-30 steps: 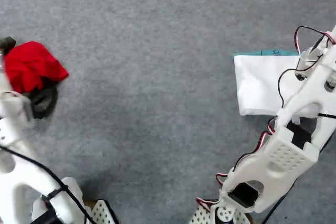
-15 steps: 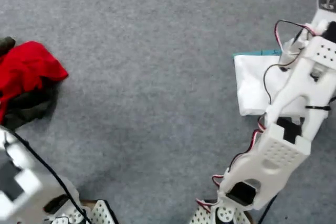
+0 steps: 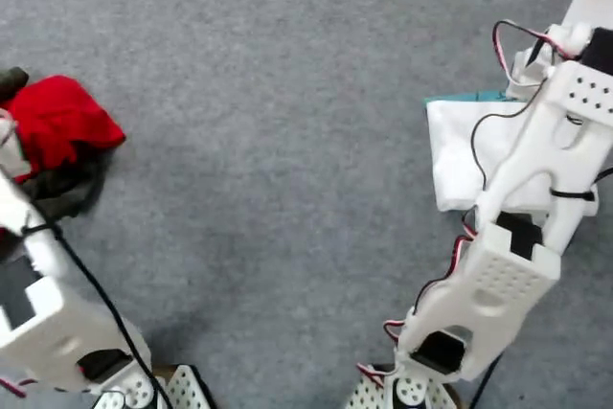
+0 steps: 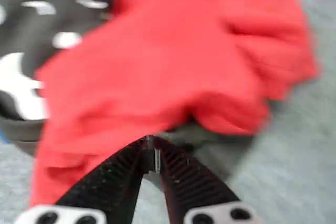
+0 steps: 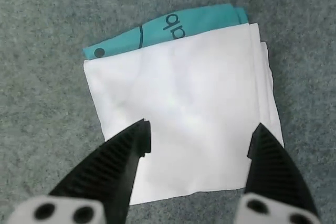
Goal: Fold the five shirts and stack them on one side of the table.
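I logged the grey table (image 3: 287, 141) carrying two piles: a red shirt (image 3: 62, 122) over a dark shirt (image 3: 72, 198) at its left edge, and a white shirt (image 3: 460, 160) over a teal shirt (image 3: 474, 97) at its right.

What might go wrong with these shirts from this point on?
The left hand is closed at the edge of the crumpled red shirt, which lies over a dark shirt; a pull might drag both. The right hand hangs open over the folded white shirt on the teal shirt; coming down, it might rumple the fold.

Red shirt (image 3: 57, 122), dark shirt (image 4: 31, 51) perhaps white-marked, white shirt (image 5: 184, 124), teal shirt (image 5: 157, 30), grey table (image 3: 278, 141)
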